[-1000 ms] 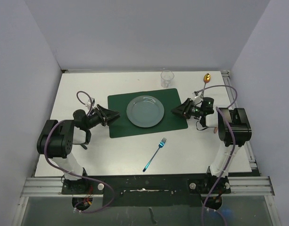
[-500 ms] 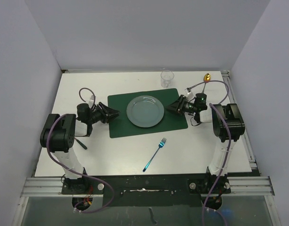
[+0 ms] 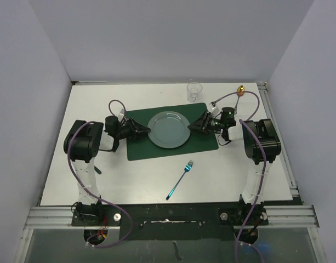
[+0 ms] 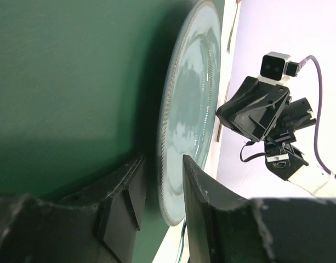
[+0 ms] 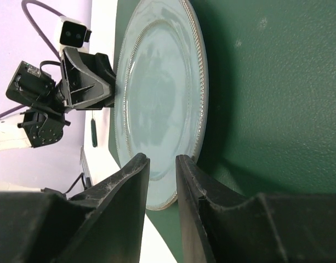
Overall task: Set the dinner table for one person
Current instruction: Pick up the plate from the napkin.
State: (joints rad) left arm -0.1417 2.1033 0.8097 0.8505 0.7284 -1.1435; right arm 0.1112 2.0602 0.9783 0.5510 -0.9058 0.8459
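Risk: the plate [image 3: 169, 129] tilts or slips if one side bites before the other. The left gripper [image 4: 163, 161] straddles the plate's left rim, slightly spread. The right gripper [image 5: 162, 159] straddles its right rim; whether it clamps cannot be told. The table [image 3: 91, 101] lies beneath the plate and both grippers.

The placemat [image 3: 203, 137] lies mid-surface [image 3: 129, 181], with the plate [image 3: 169, 129] on it. The glass [image 3: 194, 91] stands just behind the mat, and the spoon [image 3: 240, 90] lies further right. The fork [image 3: 180, 179] lies before the mat. The left end effector [image 3: 146, 130] is at the plate's left rim and the right end effector [image 3: 192, 126] at its right rim.
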